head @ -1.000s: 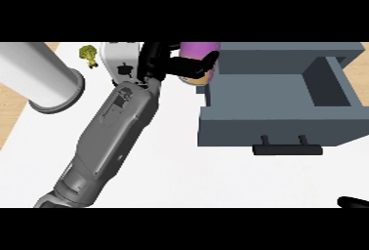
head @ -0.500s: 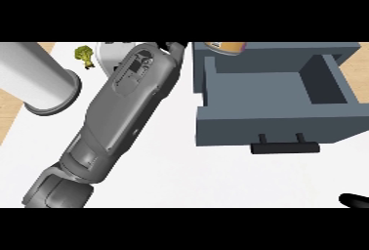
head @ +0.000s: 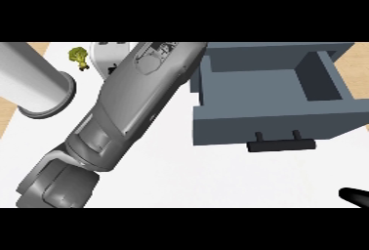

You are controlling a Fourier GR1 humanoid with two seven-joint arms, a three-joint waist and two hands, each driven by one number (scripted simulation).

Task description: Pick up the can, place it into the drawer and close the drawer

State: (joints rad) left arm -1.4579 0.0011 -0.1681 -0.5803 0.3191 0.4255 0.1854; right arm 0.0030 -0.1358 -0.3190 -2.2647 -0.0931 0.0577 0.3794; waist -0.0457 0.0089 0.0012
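Note:
The grey drawer stands open at the right, its black handle facing me and its inside bare where it shows. My left forearm runs from the lower left up to the picture's top edge, just left of the drawer's back corner. Its hand lies beyond that edge and does not show. The can is not visible in the head view. Only a black tip of my right hand shows at the lower right corner, well clear of the drawer.
A tall white cylinder stands at the far left. A small green broccoli lies behind it, beside a white object partly hidden by my forearm. White counter spreads in front of the drawer.
My left arm has stretched farther back; its hand and the purple can it held have passed out of view at the top. The right hand stays in place.

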